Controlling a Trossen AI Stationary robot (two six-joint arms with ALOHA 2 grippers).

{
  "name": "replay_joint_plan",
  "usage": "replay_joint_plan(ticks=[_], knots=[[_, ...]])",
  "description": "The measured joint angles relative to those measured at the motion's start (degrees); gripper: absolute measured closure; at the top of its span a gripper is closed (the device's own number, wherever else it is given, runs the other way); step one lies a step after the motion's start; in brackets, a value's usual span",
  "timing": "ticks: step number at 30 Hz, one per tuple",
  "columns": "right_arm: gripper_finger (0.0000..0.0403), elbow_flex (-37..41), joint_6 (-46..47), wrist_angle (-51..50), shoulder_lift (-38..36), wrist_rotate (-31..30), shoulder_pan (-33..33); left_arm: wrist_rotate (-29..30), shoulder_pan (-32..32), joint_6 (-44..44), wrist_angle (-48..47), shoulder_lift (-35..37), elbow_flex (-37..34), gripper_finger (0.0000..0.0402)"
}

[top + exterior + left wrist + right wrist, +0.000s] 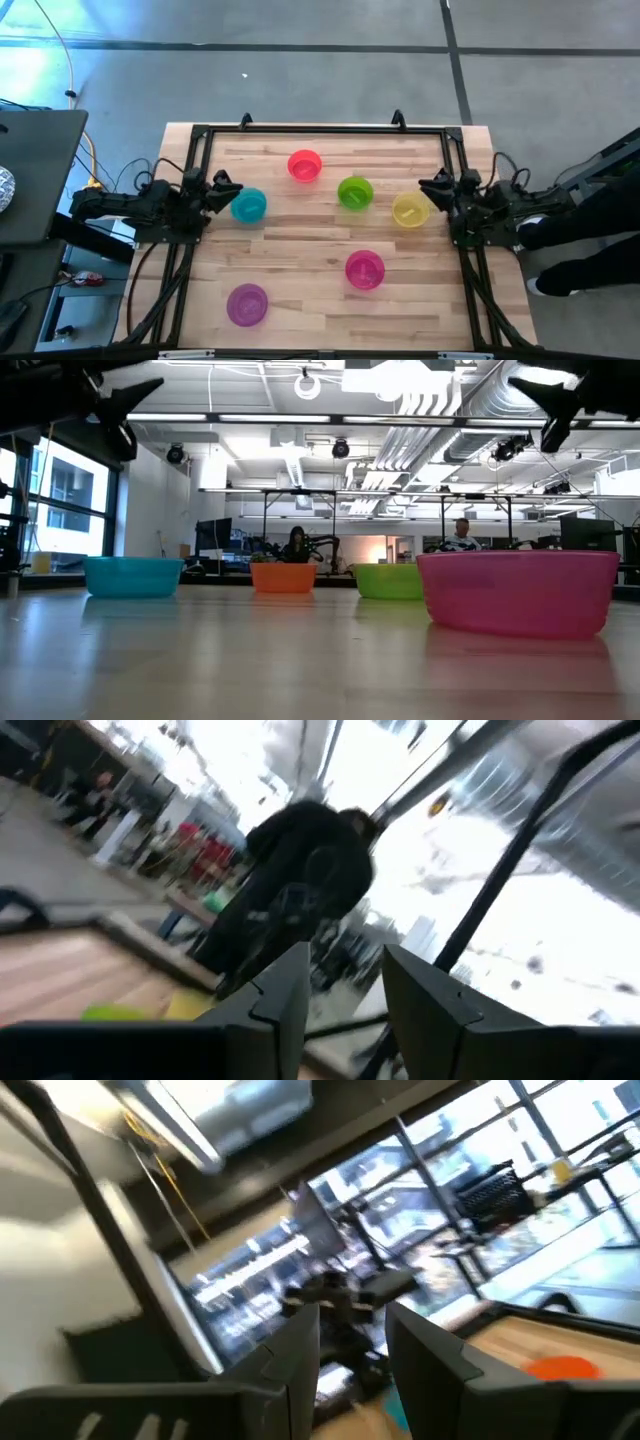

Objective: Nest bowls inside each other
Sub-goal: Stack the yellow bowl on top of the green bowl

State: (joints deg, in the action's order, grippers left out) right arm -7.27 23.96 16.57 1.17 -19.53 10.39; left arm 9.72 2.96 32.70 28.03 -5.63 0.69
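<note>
Bowls [355, 192] sitting scattered, none nested yet; left gripper [226, 190] and right gripper [436, 186] already moving, at opposite table [300, 300] edges (jaws slightly apart, empty).

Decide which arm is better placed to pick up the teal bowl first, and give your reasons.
Left. The left gripper hangs right beside the teal bowl, at the table's left edge; the right gripper is across the table by the yellow bowl.

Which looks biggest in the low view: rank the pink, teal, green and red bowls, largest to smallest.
1. Pink bowl, only because it is nearest the camera.
2. Teal bowl.
3. Green bowl and red bowl look alike; unranked.
</note>
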Motion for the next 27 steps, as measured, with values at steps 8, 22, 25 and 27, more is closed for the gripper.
replay_joint_plan(ticks=[8,22,25,27], knots=[[0.0295,-6.4,1.5,-7.4,6.6,2.4,0.0,-1.3,-0.1,-1.8,-9.8,-3.1,2.7,0.0248],[0.0295,-25.5,-2.3,-24.0,33.1,3.4,-0.7,-2.9,0.0,-16.8,-9.0,-13.8,6.9,0.0222],[0.0295,-32.3,2.7,-37.3,36.6,-1.8,-2.5,-3.0,0.0,-17.3,-11.5,-14.2,8.1,0.0222],[0.0295,-36.5,7.4,-45.9,38.9,-6.0,-3.8,-3.0,0.0,-16.8,-12.3,-14.2,8.4,0.0222]])
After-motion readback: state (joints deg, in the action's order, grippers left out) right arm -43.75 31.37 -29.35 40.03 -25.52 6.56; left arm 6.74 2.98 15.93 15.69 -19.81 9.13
